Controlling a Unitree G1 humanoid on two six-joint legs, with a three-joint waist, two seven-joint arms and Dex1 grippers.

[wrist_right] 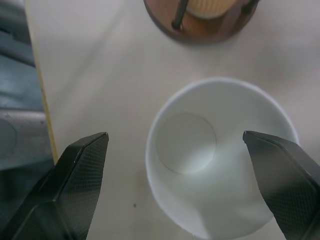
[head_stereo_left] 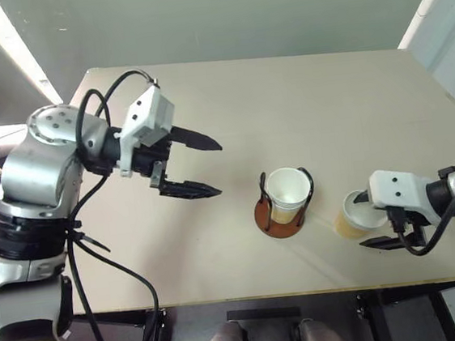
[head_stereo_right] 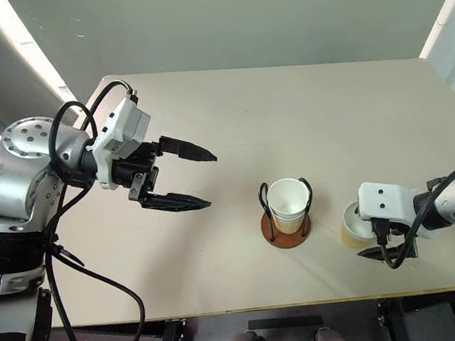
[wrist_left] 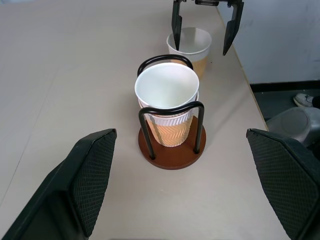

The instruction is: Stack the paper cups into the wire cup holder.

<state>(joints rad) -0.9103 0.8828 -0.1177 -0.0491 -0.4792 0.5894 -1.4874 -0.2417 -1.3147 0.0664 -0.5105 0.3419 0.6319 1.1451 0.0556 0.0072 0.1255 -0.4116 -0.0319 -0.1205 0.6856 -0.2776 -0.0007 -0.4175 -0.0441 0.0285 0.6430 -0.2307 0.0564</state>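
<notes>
The wire cup holder [head_stereo_left: 280,222] stands on the table a little right of centre, on its reddish-brown disc base. Two nested paper cups [wrist_left: 166,86] sit upright inside its black loops. A third paper cup [head_stereo_left: 352,221] stands upright on the table to the right of the holder, near the front edge. My right gripper [wrist_right: 175,136] hangs open just above this cup, one finger on each side of the rim, without touching it. My left gripper [head_stereo_left: 218,170] is open and empty in the air left of the holder, pointing toward it.
The beige table [head_stereo_left: 300,89] stretches bare behind and to the left of the holder. Its front edge [head_stereo_left: 305,292] runs close to the loose cup. A pale wall panel [head_stereo_left: 447,17] stands past the table's right side.
</notes>
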